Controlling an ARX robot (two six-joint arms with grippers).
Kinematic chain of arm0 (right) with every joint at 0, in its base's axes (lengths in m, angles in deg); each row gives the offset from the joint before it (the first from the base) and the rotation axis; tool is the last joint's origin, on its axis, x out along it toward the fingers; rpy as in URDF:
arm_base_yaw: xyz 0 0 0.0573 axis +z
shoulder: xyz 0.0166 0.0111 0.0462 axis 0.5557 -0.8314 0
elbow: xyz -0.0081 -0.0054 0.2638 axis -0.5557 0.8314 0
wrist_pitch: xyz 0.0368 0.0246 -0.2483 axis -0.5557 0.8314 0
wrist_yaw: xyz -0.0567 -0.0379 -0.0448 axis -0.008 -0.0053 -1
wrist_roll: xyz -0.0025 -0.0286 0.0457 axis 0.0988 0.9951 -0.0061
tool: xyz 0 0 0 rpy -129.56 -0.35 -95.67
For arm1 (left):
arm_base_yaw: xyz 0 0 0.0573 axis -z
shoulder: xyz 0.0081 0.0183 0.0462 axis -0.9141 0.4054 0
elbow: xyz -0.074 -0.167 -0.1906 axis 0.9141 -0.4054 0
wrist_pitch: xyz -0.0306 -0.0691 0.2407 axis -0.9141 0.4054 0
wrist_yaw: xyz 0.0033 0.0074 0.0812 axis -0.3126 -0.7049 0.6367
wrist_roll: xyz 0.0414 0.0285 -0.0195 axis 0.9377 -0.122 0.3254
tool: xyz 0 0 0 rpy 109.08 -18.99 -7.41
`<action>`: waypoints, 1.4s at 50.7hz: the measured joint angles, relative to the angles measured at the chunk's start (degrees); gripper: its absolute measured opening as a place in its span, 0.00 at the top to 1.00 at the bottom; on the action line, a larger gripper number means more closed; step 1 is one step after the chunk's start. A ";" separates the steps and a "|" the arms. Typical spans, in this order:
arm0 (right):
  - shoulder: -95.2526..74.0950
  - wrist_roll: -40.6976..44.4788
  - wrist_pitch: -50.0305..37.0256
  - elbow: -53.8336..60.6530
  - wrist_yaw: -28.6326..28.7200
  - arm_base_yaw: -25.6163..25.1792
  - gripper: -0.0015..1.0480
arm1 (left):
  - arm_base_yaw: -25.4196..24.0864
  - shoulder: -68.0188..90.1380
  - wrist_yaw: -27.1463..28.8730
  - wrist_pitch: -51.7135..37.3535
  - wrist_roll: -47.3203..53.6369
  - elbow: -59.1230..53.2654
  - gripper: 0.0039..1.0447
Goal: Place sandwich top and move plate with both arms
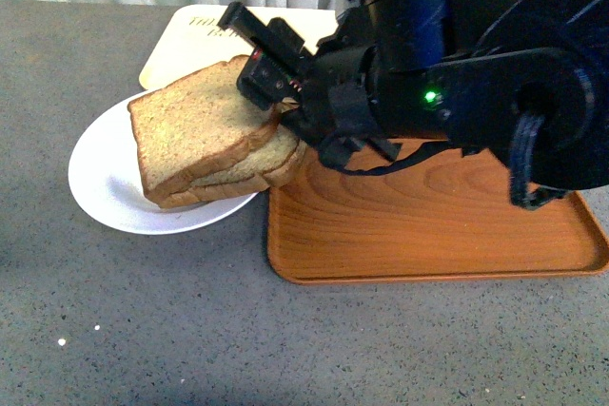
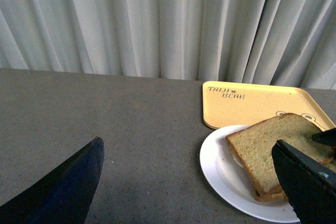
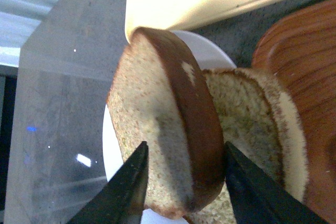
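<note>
The right pincer (image 3: 185, 153) clamps the crust edge of the sandwich top (image 1: 195, 125), which tilts over the lower slice (image 1: 262, 170) on the plate (image 1: 100, 178) just beyond its tips, so letting go at this slant could slide it off the stack.

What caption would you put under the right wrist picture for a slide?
Right gripper holds the sandwich top tilted over a second bread slice on the white plate.
</note>
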 joint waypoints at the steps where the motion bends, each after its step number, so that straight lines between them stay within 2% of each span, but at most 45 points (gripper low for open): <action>1: 0.63 0.52 -0.31 0.55 -0.24 -0.37 0.55 | 0.00 0.00 0.00 0.00 0.00 0.00 0.08; 11: 6.69 8.85 -3.85 4.90 -4.00 -5.20 0.27 | 0.00 0.00 0.00 0.00 0.02 0.00 0.08; 13: 7.50 13.09 -8.83 6.80 -9.25 -5.84 0.29 | 0.00 0.00 0.00 0.00 0.00 0.00 0.08; 14: 8.57 18.34 -15.28 9.40 -15.80 -6.75 0.34 | 0.00 0.00 0.00 0.00 0.02 0.00 0.08; 17: 13.51 32.37 -28.72 18.12 -26.58 -10.03 0.47 | 0.00 0.00 0.00 0.00 0.02 0.00 0.08; 19: 17.33 39.04 -33.07 22.80 -27.39 -12.26 0.56 | 0.00 0.00 0.02 0.00 0.00 0.00 0.08; 24: 23.91 45.83 -35.19 30.03 -25.35 -14.82 0.73 | 0.00 0.00 -0.02 0.00 0.02 0.00 0.08; 27: 27.17 48.11 -35.21 34.99 -23.30 -16.50 0.86 | 0.02 0.00 0.00 0.00 0.02 0.00 0.08; 31: 30.53 49.44 -35.01 39.01 -21.73 -18.21 0.99 | 0.02 0.00 0.00 0.00 0.02 0.00 0.08; 46: 42.56 50.23 -31.69 47.47 -17.66 -22.47 0.98 | 0.02 0.00 0.00 0.00 0.02 0.00 0.08; 67: 59.12 50.38 -21.79 54.25 -13.62 -26.27 0.98 | 0.02 0.00 0.00 0.00 0.02 0.00 0.08; 71: 62.60 50.42 -19.21 55.10 -9.88 -28.96 0.98 | 0.02 0.00 0.00 0.00 0.02 0.00 0.08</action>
